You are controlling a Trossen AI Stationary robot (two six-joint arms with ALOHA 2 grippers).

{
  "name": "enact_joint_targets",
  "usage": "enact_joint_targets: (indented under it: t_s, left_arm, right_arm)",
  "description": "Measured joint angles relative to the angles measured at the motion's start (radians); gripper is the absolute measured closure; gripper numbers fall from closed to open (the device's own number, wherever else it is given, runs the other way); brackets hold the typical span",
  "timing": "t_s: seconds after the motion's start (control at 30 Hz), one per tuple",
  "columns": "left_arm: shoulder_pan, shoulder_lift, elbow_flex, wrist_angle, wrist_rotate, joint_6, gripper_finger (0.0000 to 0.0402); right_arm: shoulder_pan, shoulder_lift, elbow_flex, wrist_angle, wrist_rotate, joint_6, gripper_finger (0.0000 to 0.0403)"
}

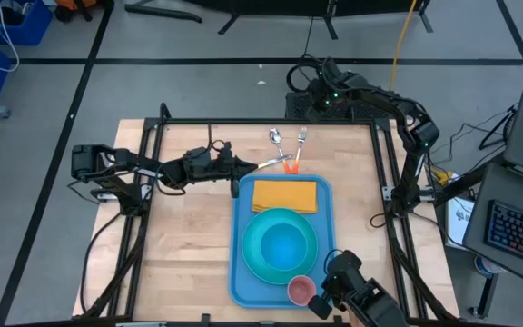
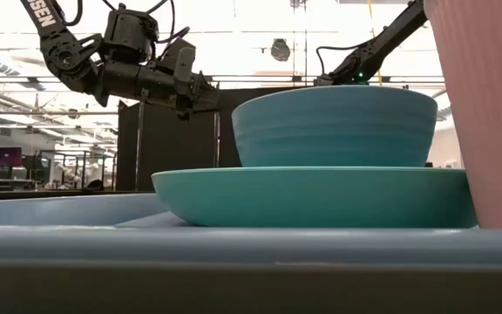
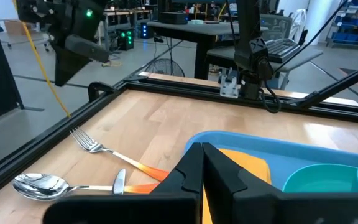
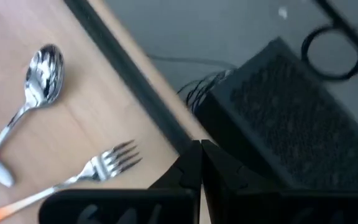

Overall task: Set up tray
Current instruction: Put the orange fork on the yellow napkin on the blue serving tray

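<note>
The light-blue tray lies on the table's near middle. On it are a yellow napkin, a turquoise plate with a turquoise bowl on it, and a pink cup. A spoon and a fork with orange handles lie on the wood past the tray's far edge. My left gripper is shut and holds nothing, level above the tray's far left corner. My right gripper is shut and holds nothing, raised over the table's far edge.
A black frame rail runs round the tabletop. A dark box sits on the floor past the far edge. A dark camera mount stands at the tray's near right corner. Bare wood lies left of the tray.
</note>
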Motion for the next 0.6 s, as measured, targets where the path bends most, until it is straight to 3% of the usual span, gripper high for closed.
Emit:
enact_joint_targets:
  t_s: [0.27,0.4,0.6]
  left_arm:
    - [-0.018,0.000,0.000,-0.001,0.001,0.006,0.0385]
    - [-0.020,0.000,0.000,0.000,0.001,0.017,0.0398]
    - [-0.022,0.000,0.000,-0.002,0.001,0.016,0.0382]
  right_arm:
    - [0.001,0.001,0.000,-0.264,-0.025,-0.081,0.0403]
    - [0.002,0.011,0.000,-0.297,-0.025,-0.116,0.0403]
    - [0.003,0.083,-0.002,-0.361,0.051,-0.268,0.0403]
